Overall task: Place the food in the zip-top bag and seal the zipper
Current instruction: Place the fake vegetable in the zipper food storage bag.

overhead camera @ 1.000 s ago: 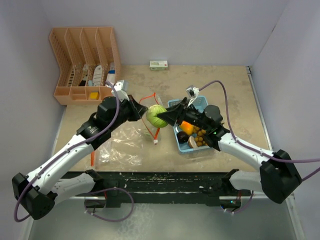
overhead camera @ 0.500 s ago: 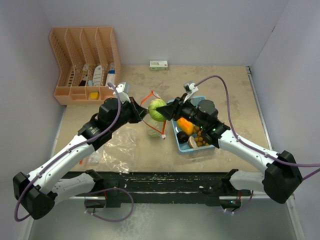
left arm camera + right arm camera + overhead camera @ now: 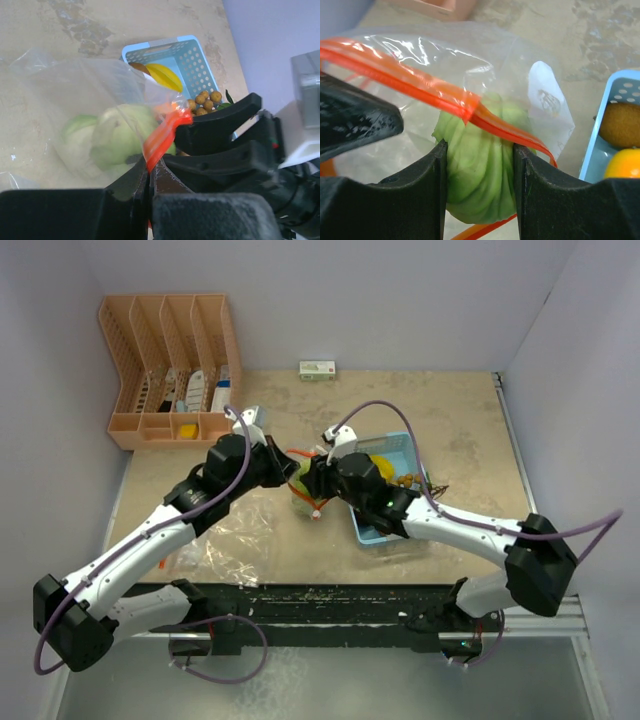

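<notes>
My left gripper [image 3: 149, 175] is shut on the orange zipper strip [image 3: 165, 131] of the clear zip-top bag [image 3: 240, 530] and holds its mouth up off the table. In the right wrist view my right gripper [image 3: 479, 150] is shut on the green leafy piece [image 3: 480, 170], which sits inside the bag mouth with the zipper [image 3: 420, 85] draped across it. Through the plastic the green piece [image 3: 120, 135] shows just ahead of the left jaws. In the light blue tray [image 3: 400, 445] lie a yellow fruit [image 3: 165, 75], brown balls [image 3: 205, 100], a brown piece [image 3: 620, 122] and an orange fruit [image 3: 625, 165].
A peach desk organizer [image 3: 170, 370] stands at the back left and a small white box [image 3: 318, 369] lies by the back wall. The two grippers are nearly touching over the middle of the table, just left of the tray.
My right gripper has lowered the green leafy piece into the bag mouth. The left gripper keeps the zipper raised and has barely shifted.
</notes>
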### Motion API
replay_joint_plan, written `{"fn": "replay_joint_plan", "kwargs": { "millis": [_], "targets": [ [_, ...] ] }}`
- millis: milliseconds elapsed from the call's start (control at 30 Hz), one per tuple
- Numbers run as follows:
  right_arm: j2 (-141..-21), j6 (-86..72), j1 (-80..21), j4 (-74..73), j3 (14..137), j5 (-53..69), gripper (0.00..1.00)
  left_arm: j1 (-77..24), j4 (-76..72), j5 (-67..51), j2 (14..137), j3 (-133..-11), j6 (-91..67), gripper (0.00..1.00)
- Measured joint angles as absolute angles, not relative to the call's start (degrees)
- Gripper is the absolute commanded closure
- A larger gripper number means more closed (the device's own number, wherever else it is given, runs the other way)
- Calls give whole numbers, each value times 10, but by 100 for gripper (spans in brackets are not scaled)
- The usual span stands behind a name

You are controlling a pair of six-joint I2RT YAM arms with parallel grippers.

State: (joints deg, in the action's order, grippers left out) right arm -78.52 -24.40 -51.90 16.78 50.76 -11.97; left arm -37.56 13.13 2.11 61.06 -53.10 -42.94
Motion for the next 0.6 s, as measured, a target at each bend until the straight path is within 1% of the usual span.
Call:
{"fn": "replay_joint_plan", "kwargs": {
  "millis": [167,233,300,367,467,533,567,600],
  "targets": [
    [-842,-238,-557,94,582,-229,79,-376,126,11,618,-531,-431,100],
    [-851,-240,-564,73,605,-265,75,-375,117,12,622,-531,-435,100],
    [-851,-248,-567,51,618,-299,69,-374,109,11,623,-531,-438,100],
    [-850,-253,-566,48,626,-319,51,-374,105,6,623,-531,-440,100],
    [-847,-251,-566,55,633,-323,27,-376,101,3,624,-531,-441,100],
    [-846,-249,-562,55,634,-325,17,-375,97,5,623,-531,-442,100],
    [-846,-248,-558,55,634,-323,14,-374,95,6,623,-531,-443,100],
    [-846,-247,-554,55,634,-321,9,-373,94,7,623,-531,-443,100]
  ]
}}
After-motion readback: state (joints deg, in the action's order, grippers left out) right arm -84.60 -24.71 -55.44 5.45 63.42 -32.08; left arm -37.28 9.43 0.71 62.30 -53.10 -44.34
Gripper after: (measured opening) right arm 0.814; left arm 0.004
